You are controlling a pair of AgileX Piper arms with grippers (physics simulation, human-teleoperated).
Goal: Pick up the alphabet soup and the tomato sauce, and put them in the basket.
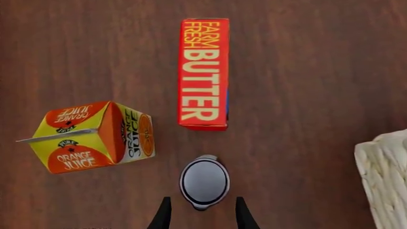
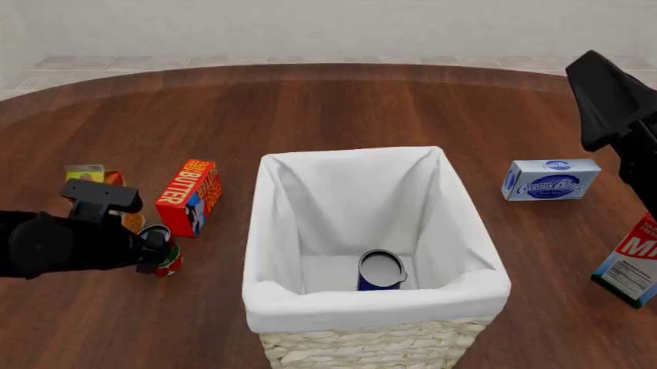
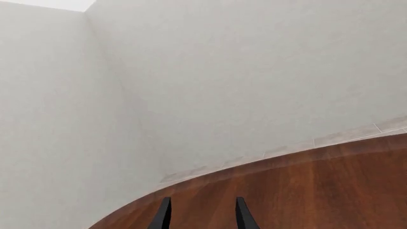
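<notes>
The tomato sauce can (image 2: 165, 260) stands on the table left of the basket (image 2: 359, 307), next to the butter box. In the left wrist view I look down on its grey top (image 1: 204, 181). My left gripper (image 1: 202, 215) is open, its fingertips (image 1: 163, 212) on either side of the can's near edge, and I cannot tell whether they touch it. In the front view the left gripper (image 2: 152, 250) is at the can. The alphabet soup can (image 2: 380, 271) stands inside the basket. My right gripper (image 3: 202, 213) is open and empty, raised and pointing at the wall.
A red butter box (image 2: 190, 196) and an orange juice carton (image 1: 95, 136) lie close beyond the tomato sauce. A cream cheese box (image 2: 551, 179) and a milk carton (image 2: 629, 261) are right of the basket. The basket's corner (image 1: 384, 181) shows in the left wrist view.
</notes>
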